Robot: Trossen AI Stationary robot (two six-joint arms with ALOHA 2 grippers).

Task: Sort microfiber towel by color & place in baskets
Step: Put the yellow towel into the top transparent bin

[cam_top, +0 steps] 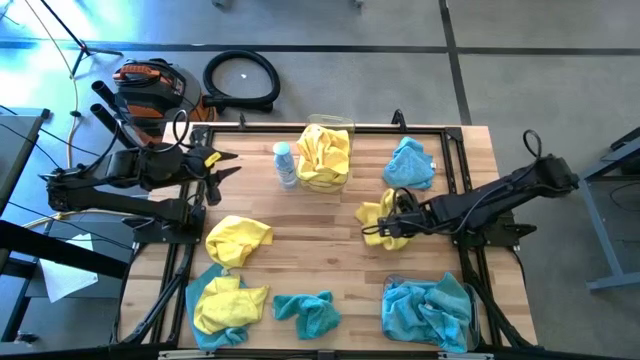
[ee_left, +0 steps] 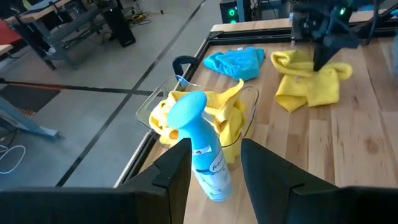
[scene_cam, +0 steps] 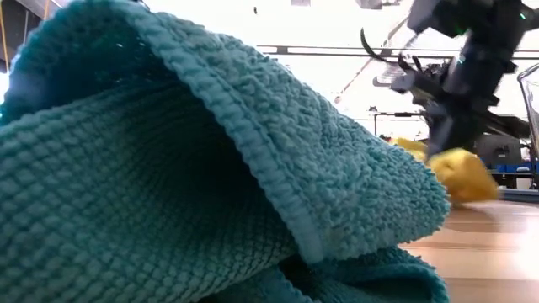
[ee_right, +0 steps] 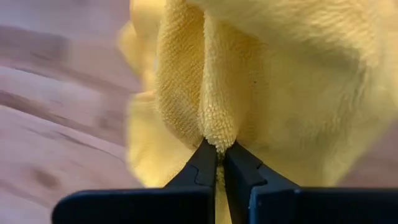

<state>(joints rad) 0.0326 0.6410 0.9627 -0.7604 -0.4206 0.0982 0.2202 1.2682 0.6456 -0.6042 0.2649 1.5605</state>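
Observation:
A yellow towel (cam_top: 378, 212) lies right of the table's middle, and my right gripper (ee_right: 219, 148) is shut on it; the left wrist view shows the same yellow towel (ee_left: 309, 87). One clear basket (cam_top: 344, 130) at the far edge holds yellow towels. The other basket (cam_top: 388, 290), near right, holds teal ones. Loose on the table are a teal towel (cam_top: 410, 163), a yellow towel (cam_top: 238, 240), a yellow one on a teal one (cam_top: 225, 305) and another teal towel (cam_top: 305, 312). My left gripper (cam_top: 228, 166) hovers open at far left, short of the bottle (ee_left: 202, 149). My right gripper pinches a raised fold (ee_right: 217, 127) of the yellow towel between its two fingertips (ee_right: 205, 163). It comes from the table's right, slanting down. The towel bunches up around the fingers, and its spread part (ee_left: 292, 96) rests on the table.
A white-and-blue spray bottle (cam_top: 285, 165) stands upright just left of the yellow-towel basket, in line with my left gripper. A teal towel (scene_cam: 210, 168) fills most of the low view. Bare wood lies in the table's middle (cam_top: 310, 240).

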